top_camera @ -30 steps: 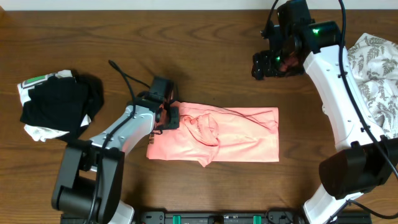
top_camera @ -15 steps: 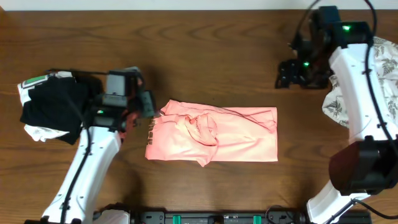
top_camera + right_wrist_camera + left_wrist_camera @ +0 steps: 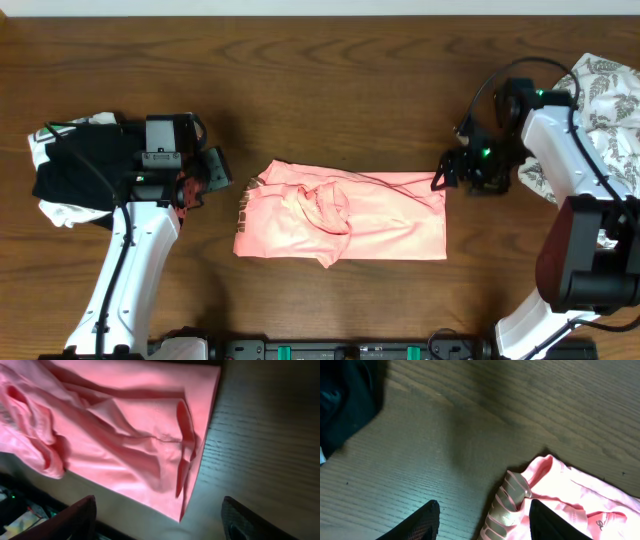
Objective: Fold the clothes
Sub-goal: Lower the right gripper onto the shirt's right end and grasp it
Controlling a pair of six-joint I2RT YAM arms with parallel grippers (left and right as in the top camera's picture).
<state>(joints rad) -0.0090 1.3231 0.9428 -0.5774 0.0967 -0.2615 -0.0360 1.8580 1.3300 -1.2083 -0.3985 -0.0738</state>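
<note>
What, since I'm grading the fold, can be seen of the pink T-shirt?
The salmon-pink T-shirt lies on the wooden table, folded into a rough rectangle, long side left to right. The fabric looks soft and thin. Left of centre it bunches into a lump; creases run toward the upper right corner; a pale striped patch marks the left edge. The left hand and right hand stand open at its ends, neither gripping it.

this looks like a robot lab, not a home. 2 white and black robot arms, the left arm (image 3: 140, 240) and the right arm (image 3: 572, 150), stand at the near edge of a brown wood table (image 3: 330, 90). black wires (image 3: 482, 92) run along both arms. a black rail (image 3: 330, 350) with green clips sits between their bases. a pink shirt (image 3: 390, 225) lies between them.
</note>
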